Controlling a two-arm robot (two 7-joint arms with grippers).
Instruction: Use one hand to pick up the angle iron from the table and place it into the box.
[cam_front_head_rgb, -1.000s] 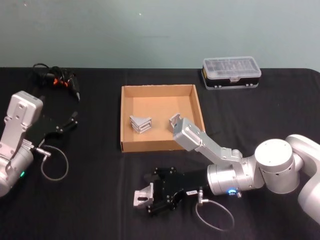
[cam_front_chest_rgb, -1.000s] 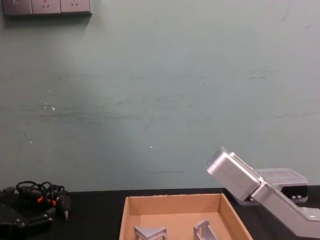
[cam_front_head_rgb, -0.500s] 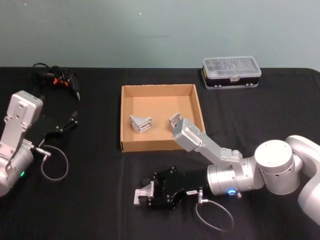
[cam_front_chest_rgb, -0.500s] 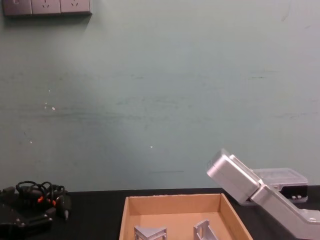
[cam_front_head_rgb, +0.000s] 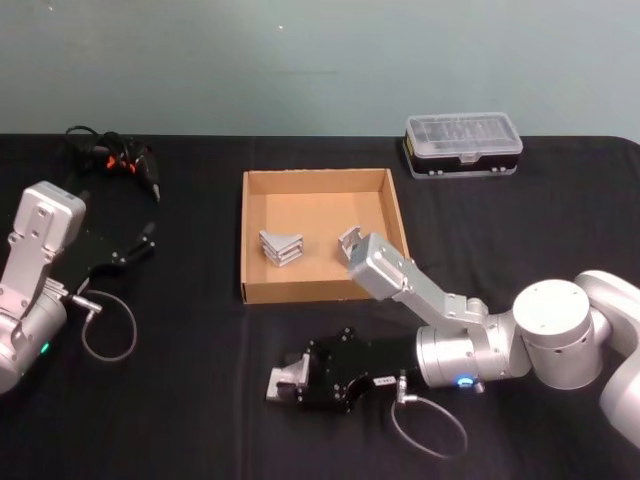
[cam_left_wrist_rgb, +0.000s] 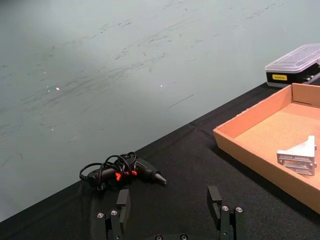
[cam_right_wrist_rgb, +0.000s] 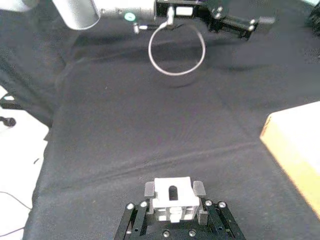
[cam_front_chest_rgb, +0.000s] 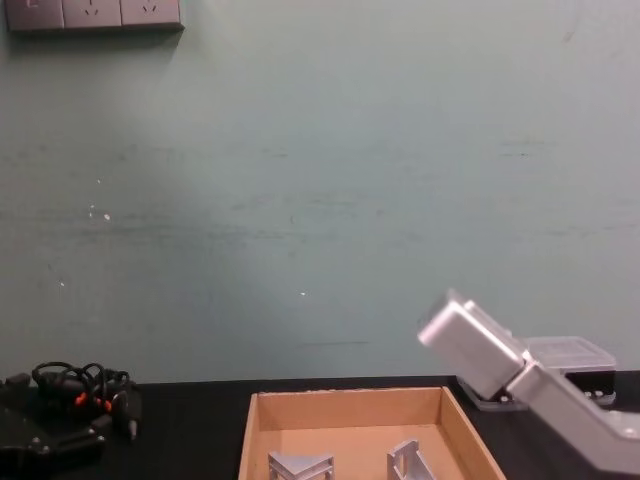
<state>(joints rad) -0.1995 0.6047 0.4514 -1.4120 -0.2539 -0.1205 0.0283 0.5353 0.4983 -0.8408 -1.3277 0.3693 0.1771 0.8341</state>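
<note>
I have the right gripper low over the table, on the near side of the box and close to its front wall; its fingers are clamped on either side of an angle iron, which I see seated between them in the right wrist view; whether the piece rests on the cloth or sits just off it I cannot tell; the right arm's silver elbow crosses the box's near right corner; inside the box lie two more angle irons, one left of centre and one nearer the right wall; the left gripper sits parked well to the left of the box, its fingers spread apart with nothing between them.
</note>
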